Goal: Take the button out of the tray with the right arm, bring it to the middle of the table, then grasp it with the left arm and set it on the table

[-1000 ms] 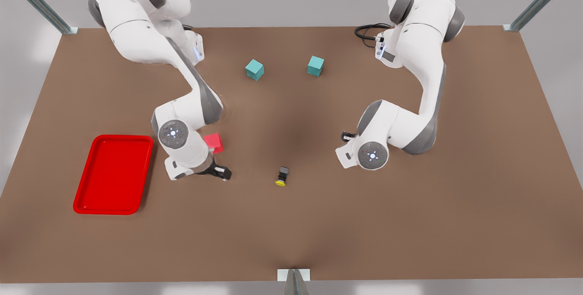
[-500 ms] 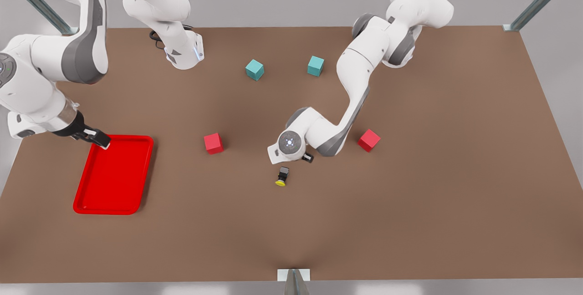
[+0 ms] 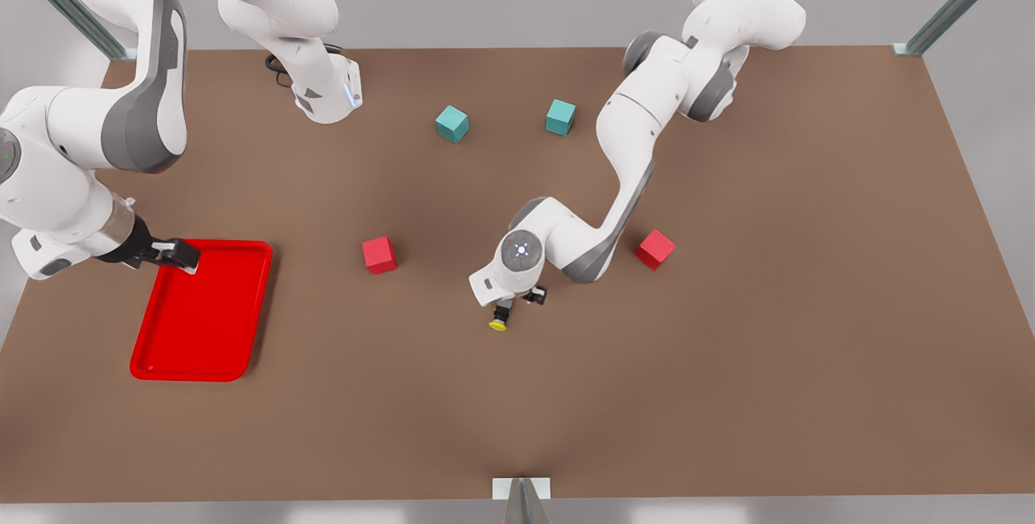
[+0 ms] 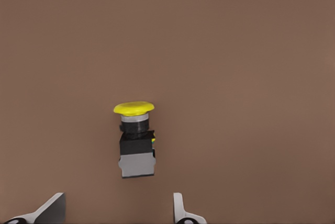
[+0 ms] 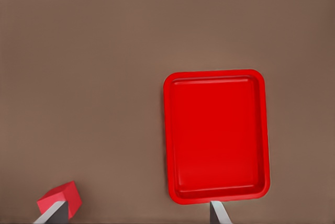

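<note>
I see the button (image 3: pixel 499 320) lying on its side mid worktop (image 3: pixel 728 346), well apart from the tray (image 3: pixel 202 310). Left hand (image 3: pixel 517 302) wide open just above the button. Right hand (image 3: pixel 179 253) open at the tray's corner, holding nothing.

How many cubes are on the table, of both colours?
4: two teal cubes at the far middle; one red cube between tray and button, one red cube beside the left arm. None seems hidden.

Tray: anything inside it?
Nothing: the tray shows bare red floor. The button lies on the table under the open left gripper. The right gripper, open, hangs over the tray's corner.
</note>
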Controlling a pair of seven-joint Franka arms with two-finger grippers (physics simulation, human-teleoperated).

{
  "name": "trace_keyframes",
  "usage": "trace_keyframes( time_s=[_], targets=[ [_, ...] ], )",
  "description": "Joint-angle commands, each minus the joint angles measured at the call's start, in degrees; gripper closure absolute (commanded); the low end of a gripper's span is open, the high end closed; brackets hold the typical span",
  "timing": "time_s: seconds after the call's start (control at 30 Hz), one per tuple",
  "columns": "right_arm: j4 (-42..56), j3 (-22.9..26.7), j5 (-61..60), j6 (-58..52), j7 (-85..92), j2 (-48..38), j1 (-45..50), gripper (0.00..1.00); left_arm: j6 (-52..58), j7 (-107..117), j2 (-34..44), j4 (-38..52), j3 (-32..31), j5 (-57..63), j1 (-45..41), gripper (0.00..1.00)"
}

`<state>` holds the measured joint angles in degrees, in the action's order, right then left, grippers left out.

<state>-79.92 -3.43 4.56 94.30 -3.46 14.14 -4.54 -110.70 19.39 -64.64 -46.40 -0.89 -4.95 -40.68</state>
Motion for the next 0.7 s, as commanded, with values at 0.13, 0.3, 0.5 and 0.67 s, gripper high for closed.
trace_keyframes(
  time_s=[0.13, 0.3, 0.5, 0.67],
  targets=[
    [0.0, 0.0, 0.0, -0.3, 9.8, 0.8, -0.2, 0.0, -6.6, 4.2, -0.9, 0.1, -0.3, 0.0, 0.2, 0.0],
    [-0.1, 0.0, 0.0, -0.2, 9.7, 1.3, -0.3, 0.0, -7.6, 2.8, 0.1, 0.1, 2.6, 0.1, 0.6, 0.0],
    [0.0, 0.0, 0.1, -0.2, 9.8, 1.9, -0.6, 0.0, -12.1, -1.2, 0.5, 0.0, 9.2, 0.5, -0.3, 0.0],
    [0.0, 0.0, 0.1, -0.2, 9.5, 2.8, -0.1, 0.0, -15.9, -3.0, -1.9, -0.4, 16.1, 0.8, -3.4, 0.0]
  ],
)
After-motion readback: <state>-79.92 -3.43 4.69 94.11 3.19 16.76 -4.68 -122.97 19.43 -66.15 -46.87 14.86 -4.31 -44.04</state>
